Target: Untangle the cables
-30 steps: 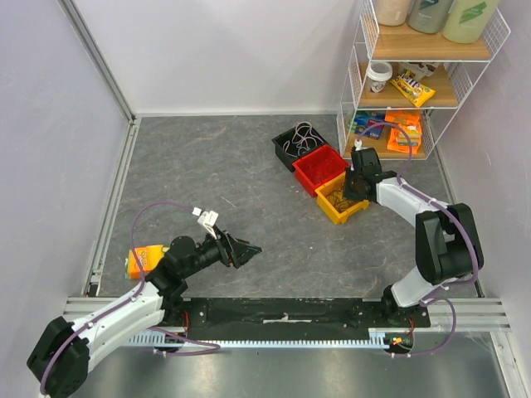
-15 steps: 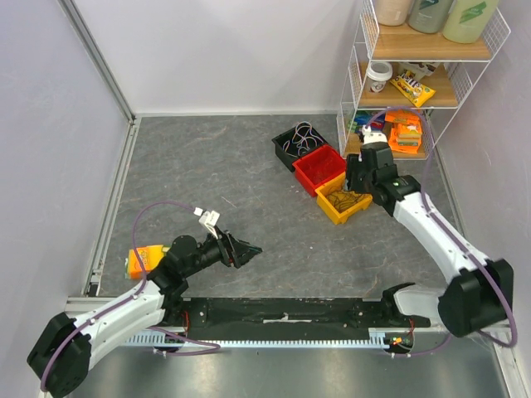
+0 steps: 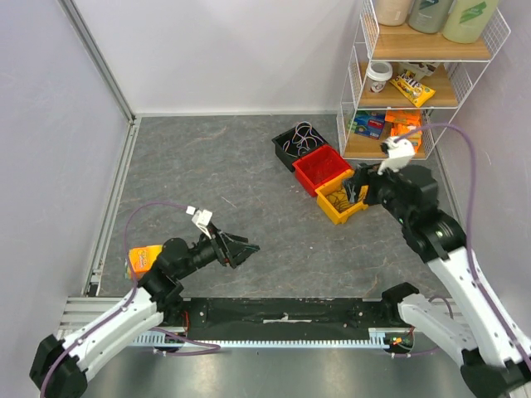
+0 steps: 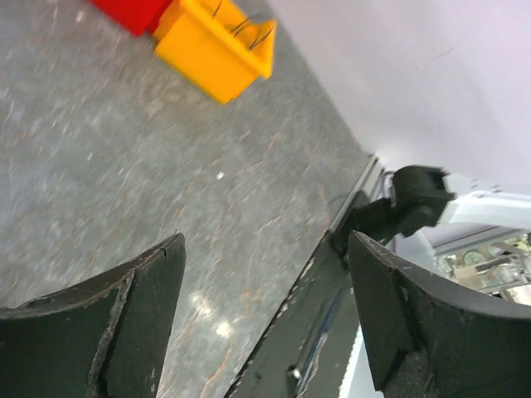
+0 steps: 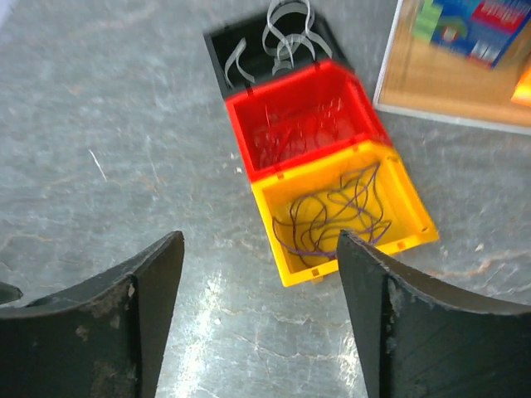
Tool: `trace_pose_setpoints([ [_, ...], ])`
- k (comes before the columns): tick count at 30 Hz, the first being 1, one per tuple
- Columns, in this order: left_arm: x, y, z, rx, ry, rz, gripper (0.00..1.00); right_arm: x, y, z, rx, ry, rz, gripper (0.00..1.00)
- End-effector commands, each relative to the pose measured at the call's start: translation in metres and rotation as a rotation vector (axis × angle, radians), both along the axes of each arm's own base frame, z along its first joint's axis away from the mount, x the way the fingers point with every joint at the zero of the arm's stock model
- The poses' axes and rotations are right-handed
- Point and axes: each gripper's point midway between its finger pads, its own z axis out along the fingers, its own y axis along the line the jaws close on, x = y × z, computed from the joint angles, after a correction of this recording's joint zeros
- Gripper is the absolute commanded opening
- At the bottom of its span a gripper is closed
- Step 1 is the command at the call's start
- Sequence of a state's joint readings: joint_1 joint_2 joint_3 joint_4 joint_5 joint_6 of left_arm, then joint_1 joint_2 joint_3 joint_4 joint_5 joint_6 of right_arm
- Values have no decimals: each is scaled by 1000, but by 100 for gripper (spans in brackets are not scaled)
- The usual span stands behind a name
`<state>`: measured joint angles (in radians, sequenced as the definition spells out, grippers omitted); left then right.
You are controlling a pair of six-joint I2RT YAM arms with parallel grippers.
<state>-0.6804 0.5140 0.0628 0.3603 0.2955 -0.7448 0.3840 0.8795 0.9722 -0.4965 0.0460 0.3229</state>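
Left gripper (image 4: 265,249): low over the table (image 3: 207,166) at front left, its pincer spread wide with nothing between the fingers (only grey surface shows in the gap).
Carton (image 3: 145,259): orange, lying on the table just left of the left arm, by the side rail.
Right gripper (image 5: 259,249): raised above the near corner of the yellow bin (image 5: 286,264), its pincer spread apart and holding nothing.
Purple cable (image 5: 332,211): thin dark strands in loose loops on the floor of the yellow bin, touched by neither gripper.
Red bin (image 5: 239,137): set corner to corner against the far side of the yellow bin.
Red cable (image 5: 303,124): fine strands inside the red bin (hard to make out against its walls).
Black bin (image 5: 217,54): last in the diagonal row, touching the red bin.
White cable (image 5: 282,29): pale loops in the black bin, some rising above its rim.
Rack (image 3: 431,50): wire shelving at the far right, just beside the bins, carrying packets and bottles.
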Motion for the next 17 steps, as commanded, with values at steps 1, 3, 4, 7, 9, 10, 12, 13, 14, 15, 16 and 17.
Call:
trace_pose_setpoints([
  [1, -10, 1, 87, -142, -138, -32, 86, -23, -13, 56, 46, -208, -2, 86],
  [3, -15, 7, 125, -159, -223, -31, 86, -32, -24, 73, 59, -278, -38, 90],
  [4, -18, 10, 144, -156, -267, -30, 86, -37, -29, 78, 71, -306, -58, 96],
  [7, -29, 23, 197, -155, -390, -15, 86, -55, -41, 103, 125, -433, -88, 98],
  [9, -40, 33, 231, -182, -486, -6, 86, -67, -45, 112, 158, -497, -87, 98],
  [10, -46, 39, 247, -200, -533, -1, 86, -72, -48, 116, 176, -527, -92, 98],
  [12, -57, 50, 271, -232, -619, 15, 86, -84, -50, 124, 205, -590, -76, 98],
  [13, -63, 55, 279, -248, -661, 22, 86, -91, -50, 127, 219, -622, -66, 98],
  [14, -68, 61, 286, -262, -696, 36, 87, -96, -52, 129, 231, -647, -62, 98],
  [15, -70, 65, 290, -274, -718, 47, 87, -100, -53, 131, 241, -662, -62, 98],
  [16, -73, 69, 294, -285, -739, 60, 88, -104, -55, 132, 247, -676, -62, 98],
  [17, -77, 72, 297, -302, -758, 63, 88, -107, -57, 135, 254, -694, -67, 98],
])
